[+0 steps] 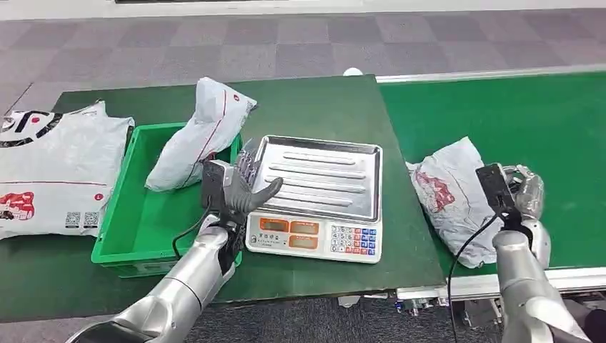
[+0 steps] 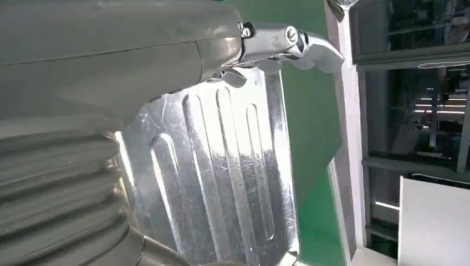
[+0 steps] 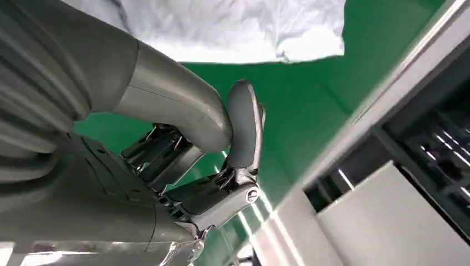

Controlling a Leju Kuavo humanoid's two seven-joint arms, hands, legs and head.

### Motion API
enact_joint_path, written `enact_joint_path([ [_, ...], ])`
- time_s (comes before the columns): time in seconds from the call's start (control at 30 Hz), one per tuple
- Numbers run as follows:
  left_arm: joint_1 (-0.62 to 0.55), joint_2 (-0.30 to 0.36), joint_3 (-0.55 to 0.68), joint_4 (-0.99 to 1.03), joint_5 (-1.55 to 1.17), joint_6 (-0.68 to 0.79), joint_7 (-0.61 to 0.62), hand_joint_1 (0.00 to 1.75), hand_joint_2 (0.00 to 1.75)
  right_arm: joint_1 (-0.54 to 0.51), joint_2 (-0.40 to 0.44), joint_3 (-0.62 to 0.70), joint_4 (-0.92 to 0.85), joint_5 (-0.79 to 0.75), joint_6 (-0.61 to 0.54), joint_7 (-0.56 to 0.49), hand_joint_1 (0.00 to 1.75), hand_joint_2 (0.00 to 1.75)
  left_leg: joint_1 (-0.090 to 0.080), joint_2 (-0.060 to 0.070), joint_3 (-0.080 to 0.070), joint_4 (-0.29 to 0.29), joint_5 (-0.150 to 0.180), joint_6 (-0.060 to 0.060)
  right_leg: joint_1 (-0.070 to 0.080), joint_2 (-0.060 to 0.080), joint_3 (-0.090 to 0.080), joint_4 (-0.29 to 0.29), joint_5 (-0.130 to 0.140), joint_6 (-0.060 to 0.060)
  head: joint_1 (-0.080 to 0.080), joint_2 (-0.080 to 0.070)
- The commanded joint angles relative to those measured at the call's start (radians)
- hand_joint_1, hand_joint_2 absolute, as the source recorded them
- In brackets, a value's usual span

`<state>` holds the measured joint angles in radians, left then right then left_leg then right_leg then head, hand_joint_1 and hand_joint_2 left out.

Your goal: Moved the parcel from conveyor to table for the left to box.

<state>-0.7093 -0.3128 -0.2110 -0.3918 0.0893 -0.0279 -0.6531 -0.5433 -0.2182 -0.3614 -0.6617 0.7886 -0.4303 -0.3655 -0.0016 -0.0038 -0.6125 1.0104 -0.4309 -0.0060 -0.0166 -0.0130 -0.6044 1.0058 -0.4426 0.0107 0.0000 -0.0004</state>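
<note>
Your right hand (image 1: 527, 191) hovered beside the crumpled white parcel (image 1: 451, 193) on the green conveyor (image 1: 514, 114) — fingers curled in, empty, as the right wrist view showed. Your left hand (image 1: 243, 187), fingers apart, hung over the scale's (image 1: 314, 236) ribbed, scratched steel pan (image 1: 321, 175) — beside the green bin (image 1: 136, 236).

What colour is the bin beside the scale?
Bright green bin, seen best in the head view.
</note>
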Motion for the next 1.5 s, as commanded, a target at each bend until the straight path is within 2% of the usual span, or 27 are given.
enact_joint_path([
  [0.03,-0.012,0.015,0.055,0.019,-0.005,0.004,0.003,0.0,1.75,0.072,-0.019,0.189,-0.122,-0.021,-0.018,0.031,1.75,1.75,0.0,0.002,0.001,-0.001,0.0,-0.001,0.0,0.002,0.001,-0.001,0.0,0.0,0.0,0.0],
  [0.13,-0.011,0.014,0.055,0.018,-0.005,0.005,0.003,0.0,1.75,0.072,-0.024,0.197,-0.117,-0.036,-0.009,0.029,1.75,1.75,0.001,0.002,0.003,-0.002,-0.001,-0.001,0.001,0.003,0.002,-0.002,0.0,-0.001,0.0,0.0],
  [0.2,-0.009,0.015,0.057,0.017,-0.005,0.005,0.001,0.0,1.75,0.065,-0.049,0.242,-0.084,-0.017,0.01,0.089,1.75,1.75,0.0,0.002,0.002,-0.001,-0.001,-0.001,0.0,0.003,0.002,-0.002,0.0,0.0,0.0,0.0],
  [0.23,-0.008,0.015,0.058,0.015,-0.006,0.003,0.002,0.0,1.75,0.046,-0.073,0.285,-0.037,0.016,0.048,0.161,0.17,1.75,0.0,0.001,0.001,-0.001,0.0,0.0,0.0,0.002,0.001,-0.001,0.0,0.0,0.0,0.0],
  [0.27,-0.008,0.015,0.057,0.014,-0.007,0.002,0.003,0.0,1.75,0.029,-0.088,0.307,0.003,0.037,0.077,0.203,0.0,1.75,0.0,0.002,0.001,-0.001,0.0,0.0,0.0,0.002,0.001,-0.001,0.0,0.0,0.0,0.0],
  [0.3,-0.008,0.015,0.058,0.014,-0.008,0.0,0.005,0.0,1.75,0.009,-0.105,0.339,0.054,0.072,0.103,0.255,0.0,1.75,0.0,0.003,0.003,-0.001,-0.001,0.0,0.0,0.003,0.002,-0.002,0.0,0.0,0.0,0.0],
  [0.4,-0.011,0.015,0.058,0.012,-0.008,-0.001,0.011,0.0,1.75,-0.042,-0.113,0.394,0.183,0.133,0.182,0.325,0.0,1.75,0.001,0.004,0.003,-0.001,-0.001,0.0,0.001,0.004,0.002,-0.003,0.0,0.0,0.0,0.0],
  [0.57,-0.007,0.018,0.063,0.006,-0.002,-0.001,0.012,0.0,1.75,-0.069,-0.07,0.431,0.306,0.161,0.243,0.379,0.0,1.75,0.001,0.005,0.003,-0.002,-0.001,-0.001,0.001,0.006,0.003,-0.003,0.001,-0.001,0.0,0.0],
  [1.0,-0.008,0.018,0.062,0.005,-0.001,-0.002,0.013,0.0,1.75,-0.06,-0.06,0.427,0.324,0.154,0.257,0.383,0.0,1.75,0.001,0.002,0.002,-0.001,0.0,0.0,0.001,0.002,0.002,-0.002,0.0,0.0,0.0,0.0],
  [1.17,-0.007,0.018,0.057,0.004,0.002,-0.008,0.017,0.0,1.75,-0.058,-0.032,0.435,0.372,0.153,0.374,0.421,0.0,1.75,0.002,0.003,0.003,-0.002,0.0,-0.001,0.002,0.003,0.003,-0.004,0.0,0.0,0.0,0.0],
  [1.33,-0.008,0.016,0.049,0.007,0.003,-0.019,0.015,0.0,1.75,-0.071,-0.057,0.471,0.398,0.164,0.564,0.396,0.0,1.75,0.002,0.001,0.004,-0.002,0.0,-0.001,0.002,0.002,0.005,-0.004,0.0,0.0,0.0,0.0],
  [1.5,-0.008,0.016,0.049,0.007,0.003,-0.019,0.014,0.0,1.75,-0.073,-0.061,0.471,0.396,0.164,0.569,0.394,0.0,1.75,0.002,0.001,0.005,-0.001,0.0,-0.001,0.002,0.001,0.005,-0.003,-0.001,0.0,0.0,0.0],
])
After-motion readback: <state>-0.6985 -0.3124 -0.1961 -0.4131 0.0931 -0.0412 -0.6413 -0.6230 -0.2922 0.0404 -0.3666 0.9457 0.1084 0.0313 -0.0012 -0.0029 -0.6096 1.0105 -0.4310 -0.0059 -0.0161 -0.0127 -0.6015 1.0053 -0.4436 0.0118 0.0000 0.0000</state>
